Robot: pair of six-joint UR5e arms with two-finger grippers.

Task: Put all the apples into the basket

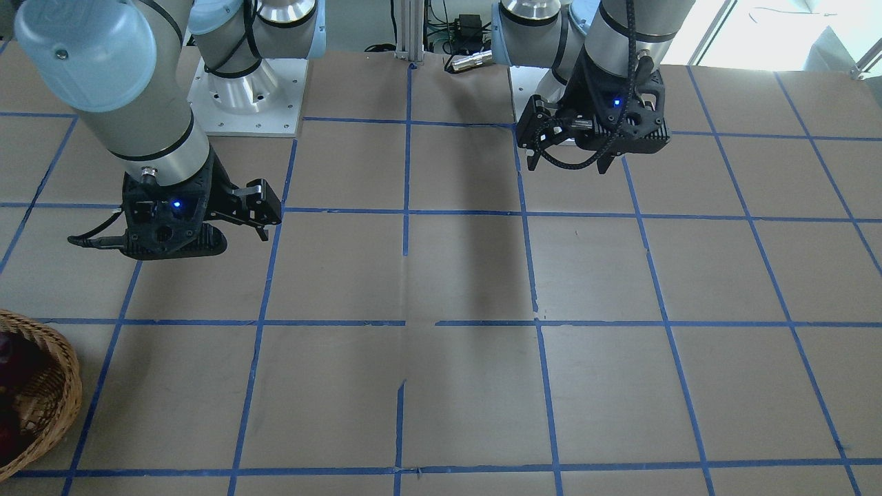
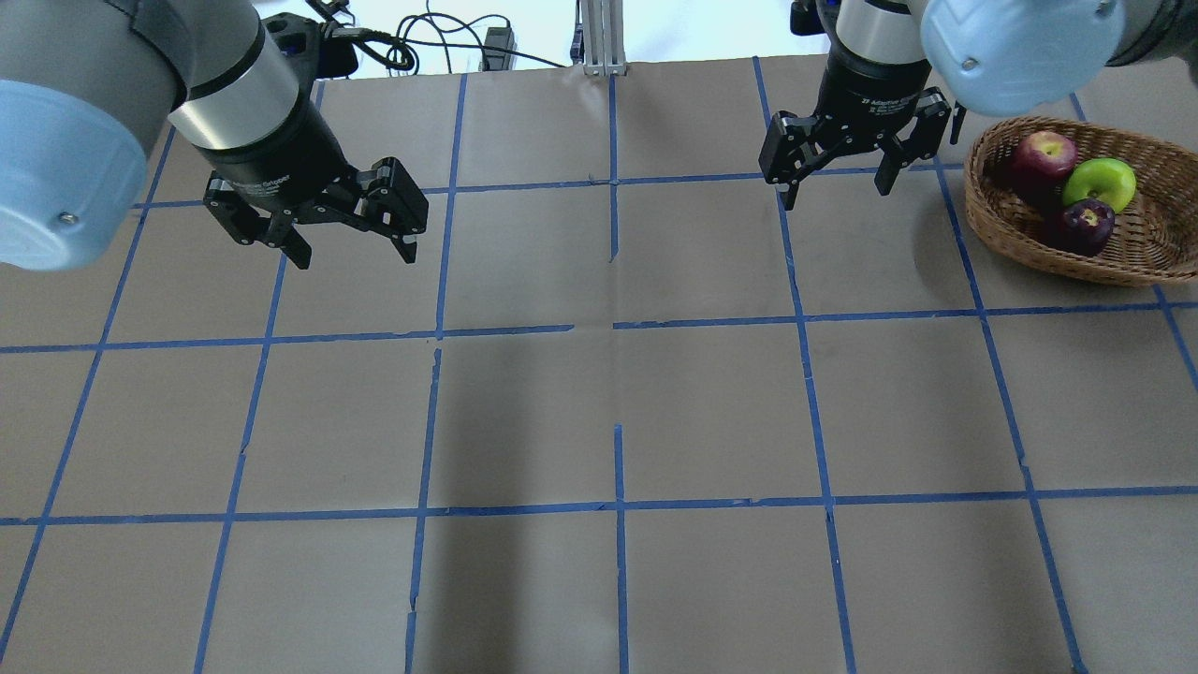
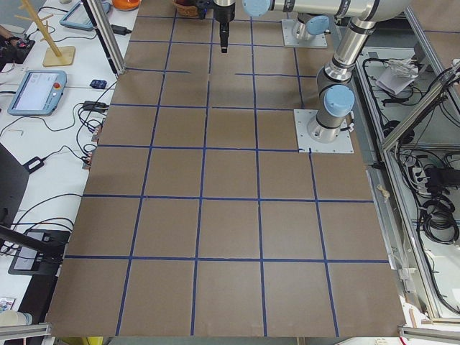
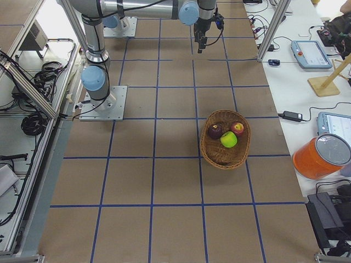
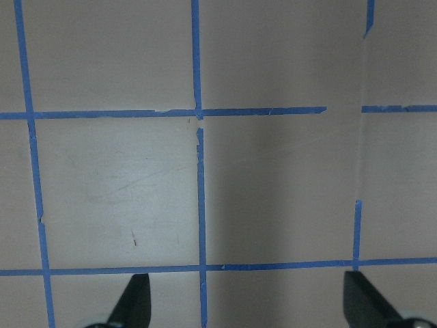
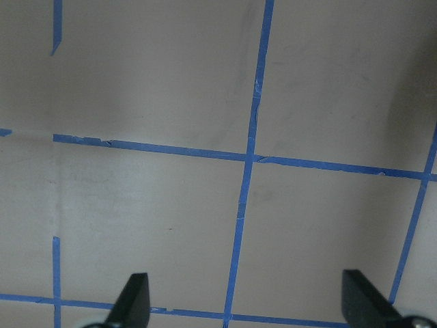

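The wicker basket [image 2: 981, 201] stands at the far right of the table; it also shows in the front-facing view [image 1: 58, 393] and the right exterior view [image 4: 206, 148]. All three apples lie in it: the streaky red apple [image 2: 1041, 154], the lime green apple [image 2: 1100, 181] and the dark maroon apple [image 2: 1086, 223]. My right gripper [image 2: 836, 194] hangs open and empty above the table, left of the basket. My left gripper [image 2: 356, 257] hangs open and empty over the far left. Both wrist views show only bare table between spread fingertips [image 5: 136, 304] [image 6: 136, 304].
Brown table cover with a grid of blue tape lines [image 2: 618, 323]. Both arm bases [image 1: 244, 96] stand at the robot's edge. Desks with tablets, cables and an orange container [image 4: 321, 156] lie beyond the table's far edge.
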